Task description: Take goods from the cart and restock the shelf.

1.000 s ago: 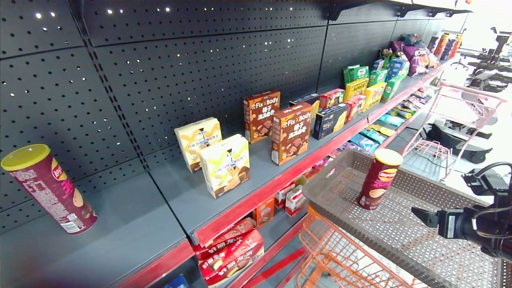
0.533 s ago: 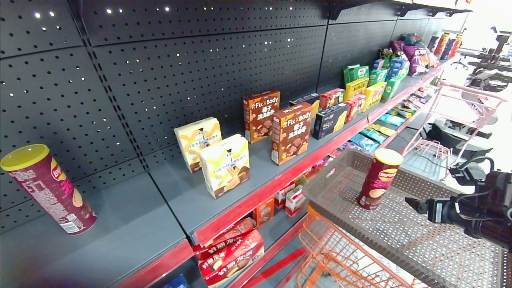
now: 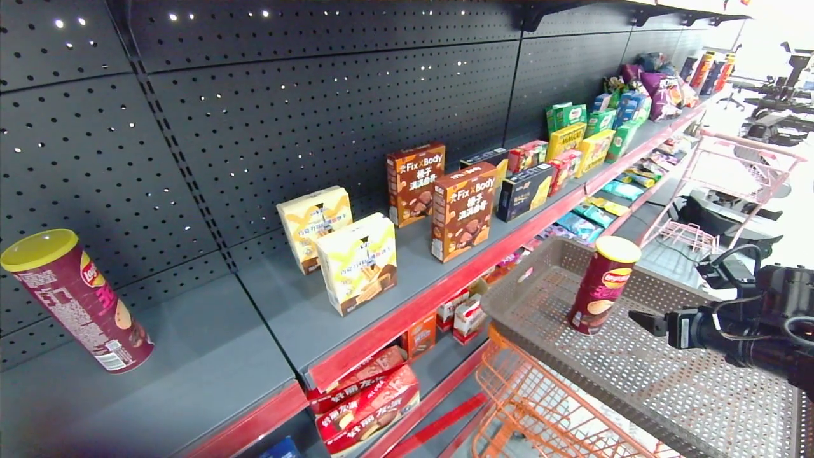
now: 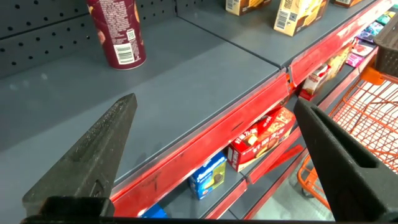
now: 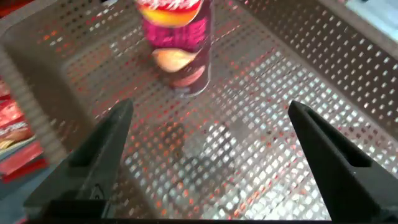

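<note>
A maroon chip can with a yellow lid (image 3: 603,284) stands upright in the grey perforated tray (image 3: 642,388) on top of the cart. My right gripper (image 3: 642,319) hovers over the tray just right of that can, open, with the can (image 5: 177,43) a short way ahead of its spread fingers (image 5: 109,146). A second, matching can (image 3: 76,299) stands on the grey shelf (image 3: 210,356) at the far left. My left gripper (image 4: 214,102) hangs open above the shelf's red front edge, with that can (image 4: 117,31) beyond it.
Cream boxes (image 3: 356,261) and brown boxes (image 3: 463,210) stand further right along the shelf, then mixed packs (image 3: 572,143). The orange wire cart basket (image 3: 534,407) sits below the tray. A pink cart (image 3: 738,178) stands at the far right. Bare shelf lies between the left can and the cream boxes.
My right gripper has moved left and slightly down over the tray, closing in on the can there. Both cans and the shelf goods have stayed put.
</note>
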Controlling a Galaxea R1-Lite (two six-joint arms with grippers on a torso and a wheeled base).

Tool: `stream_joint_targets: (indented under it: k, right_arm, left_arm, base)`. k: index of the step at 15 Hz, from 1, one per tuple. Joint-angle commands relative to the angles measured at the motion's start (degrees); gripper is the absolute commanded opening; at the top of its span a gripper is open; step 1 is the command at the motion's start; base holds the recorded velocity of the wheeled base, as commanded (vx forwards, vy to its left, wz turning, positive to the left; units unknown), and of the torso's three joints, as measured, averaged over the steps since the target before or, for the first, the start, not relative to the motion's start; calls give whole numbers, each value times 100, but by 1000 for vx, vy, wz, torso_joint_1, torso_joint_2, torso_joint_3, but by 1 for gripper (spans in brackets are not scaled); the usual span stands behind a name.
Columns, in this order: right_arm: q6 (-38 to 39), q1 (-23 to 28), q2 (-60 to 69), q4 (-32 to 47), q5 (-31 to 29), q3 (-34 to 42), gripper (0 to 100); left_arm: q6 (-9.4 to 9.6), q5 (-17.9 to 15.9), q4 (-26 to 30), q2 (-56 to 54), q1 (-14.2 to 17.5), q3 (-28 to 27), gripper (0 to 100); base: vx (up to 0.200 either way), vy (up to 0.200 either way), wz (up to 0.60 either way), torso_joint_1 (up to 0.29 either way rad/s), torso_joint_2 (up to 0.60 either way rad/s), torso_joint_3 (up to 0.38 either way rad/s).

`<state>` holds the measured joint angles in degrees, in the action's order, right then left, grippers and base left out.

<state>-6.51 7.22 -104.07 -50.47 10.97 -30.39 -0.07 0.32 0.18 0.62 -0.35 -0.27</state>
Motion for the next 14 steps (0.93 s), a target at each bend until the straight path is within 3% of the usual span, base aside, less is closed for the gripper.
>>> stream_joint_targets:
  k: [1,14]
  right_arm:
    - [-17,34,-456,-218,10,-178,100]
    - [-588,-309,-1581,-1782,327,-705,100]
  left_arm:
    - [-1,3,-1,8,0,0,100]
    - [-1,3,-1,8,0,0,100]
  base:
    - [0,0,0,0,0,0]
    - [0,0,0,0,0,0]
